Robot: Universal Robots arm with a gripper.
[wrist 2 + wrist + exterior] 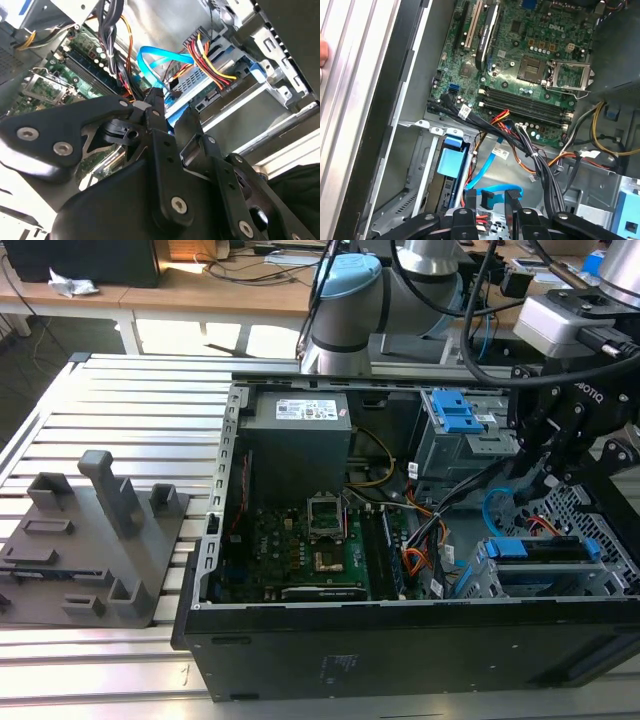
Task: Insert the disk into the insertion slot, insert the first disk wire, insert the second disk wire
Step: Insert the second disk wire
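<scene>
The disk [545, 548], in its bright blue caddy, lies inside the grey perforated insertion slot [555, 582] at the case's front corner, on the exterior view's right. A red, yellow and black wire bundle [212, 62] ends in a black plug [227, 85] seated at the disk's rear edge. The second disk wire [150, 57], thin and light blue, loops above the disk [451, 162]. Its free end reaches down between the fingers of my gripper [172, 107], beside one fingertip [156, 100]. The fingers stand apart just over the disk's rear, as the first wrist view shows at the gripper [491, 196].
The open black case [400, 650] holds a green motherboard [300, 540], a grey power supply [300, 440] and a taller bay with blue tabs [455, 415]. Thick black cables [540, 165] cross near the disk. A grey fixture [95, 540] sits on the slatted table at the exterior view's left.
</scene>
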